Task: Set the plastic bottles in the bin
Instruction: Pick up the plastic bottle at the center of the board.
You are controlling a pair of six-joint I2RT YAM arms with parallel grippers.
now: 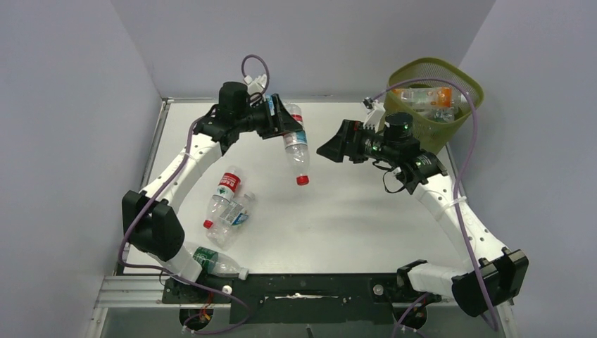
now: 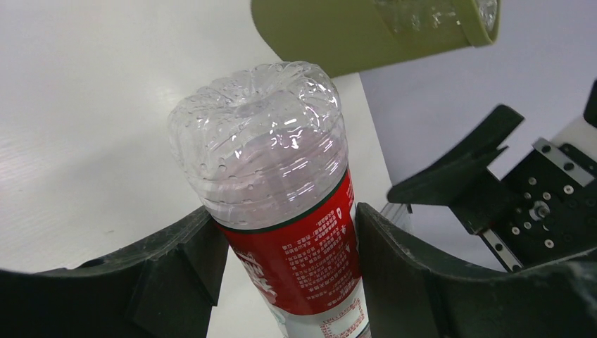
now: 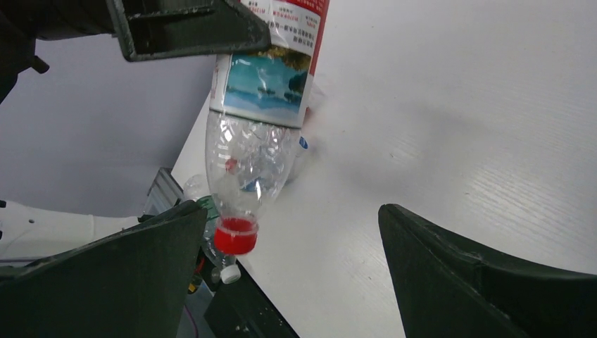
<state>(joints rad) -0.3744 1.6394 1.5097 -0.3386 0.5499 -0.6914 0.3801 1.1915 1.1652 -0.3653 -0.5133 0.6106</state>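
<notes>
Gripping a clear bottle (image 1: pixel 298 151) by its red label in the left tool (image 1: pixel 286 120), red cap pointing down, lifted off the table (image 1: pixel 359 218). Just beside it, the right tool (image 1: pixel 336 146), fingers spread wide, holding nothing. Behind the right tool, the green bin (image 1: pixel 462 85) with bottles (image 1: pixel 428 97) inside. Back toward the left tool's base, more bottles (image 1: pixel 225 201) lying on the table.

White matte tabletop (image 1: pixel 366 218), closed in by pale lavender-grey walls (image 1: pixel 63 105) at left, back and right. Black mounting plate (image 1: pixel 317 285) lies along the near edge. Ribbed aluminium rail (image 1: pixel 130 291) shows at its left end.
</notes>
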